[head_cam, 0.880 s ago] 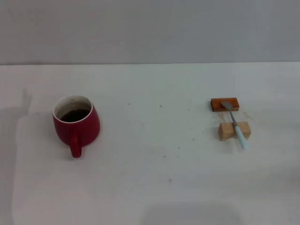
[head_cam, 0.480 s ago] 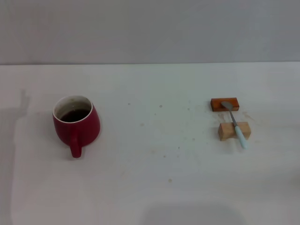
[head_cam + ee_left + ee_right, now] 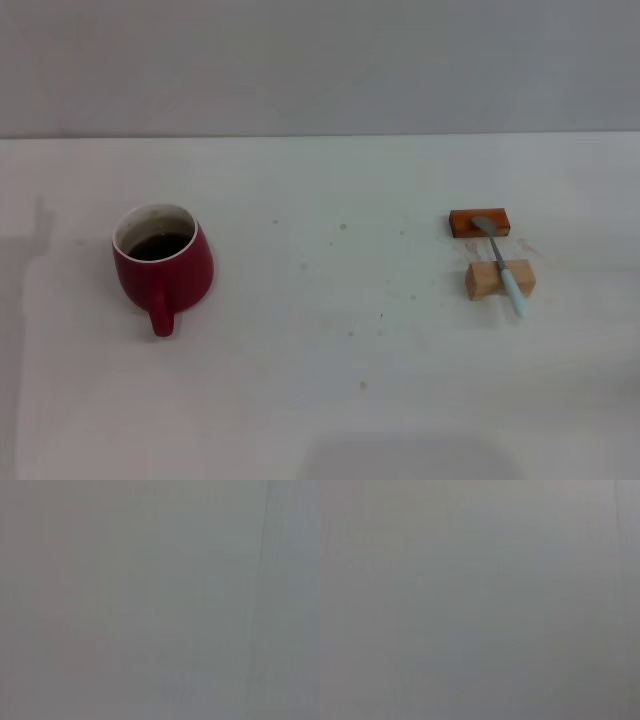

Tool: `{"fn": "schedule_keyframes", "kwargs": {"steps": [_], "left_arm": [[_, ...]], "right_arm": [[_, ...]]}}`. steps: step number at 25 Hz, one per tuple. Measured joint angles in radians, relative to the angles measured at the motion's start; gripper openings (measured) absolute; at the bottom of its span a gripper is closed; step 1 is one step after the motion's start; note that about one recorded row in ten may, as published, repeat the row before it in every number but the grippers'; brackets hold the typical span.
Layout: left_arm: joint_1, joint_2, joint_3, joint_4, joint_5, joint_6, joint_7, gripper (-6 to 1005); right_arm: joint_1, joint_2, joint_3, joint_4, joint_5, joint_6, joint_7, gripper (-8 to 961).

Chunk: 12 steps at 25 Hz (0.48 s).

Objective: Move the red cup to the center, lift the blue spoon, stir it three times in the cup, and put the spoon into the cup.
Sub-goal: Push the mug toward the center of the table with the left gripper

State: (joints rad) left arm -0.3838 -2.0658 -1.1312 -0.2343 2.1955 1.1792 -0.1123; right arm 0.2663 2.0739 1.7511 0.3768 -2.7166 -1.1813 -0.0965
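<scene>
Step in hand: the first one, transfer of the red cup [image 3: 160, 262] to the center. Not yet begun.

Location of red cup: upright on the tabletop [image 3: 330, 380], on the left tool's side, handle toward the robot, dark liquid inside.

Location of blue spoon [image 3: 503, 268]: on the right tool's side, well apart from the cup. Metal bowl resting on a red-brown block [image 3: 479, 222], handle laid across a pale wooden block [image 3: 498, 280].

Tool state: cannot tell, whether spread or pressed together. Neither left nor right tool visible from the head camera; nothing but plain grey in both wrist views. Gap from either tool to cup or spoon unknown.

Next move, as a judgement: bring the left tool in to the cup, spread wide. Grip firmly, keep upright against spillage, and set down midway toward the blocks. Leave the spoon untouched until then.
</scene>
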Motion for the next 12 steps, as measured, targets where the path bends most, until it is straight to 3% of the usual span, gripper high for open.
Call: {"fn": "schedule_keyframes", "kwargs": {"steps": [3,12], "left_arm": [[0.004,-0.001,-0.002,0.0,-0.002,0.003,0.005,833],[0.013,-0.001,0.001,-0.002,0.001,0.008,0.012,546]], "right_arm": [[0.0,0.0,0.003,0.0,0.0,0.0,0.0,716],[-0.001,0.001,0.013,0.001,0.0,-0.001,0.0,716]]}}
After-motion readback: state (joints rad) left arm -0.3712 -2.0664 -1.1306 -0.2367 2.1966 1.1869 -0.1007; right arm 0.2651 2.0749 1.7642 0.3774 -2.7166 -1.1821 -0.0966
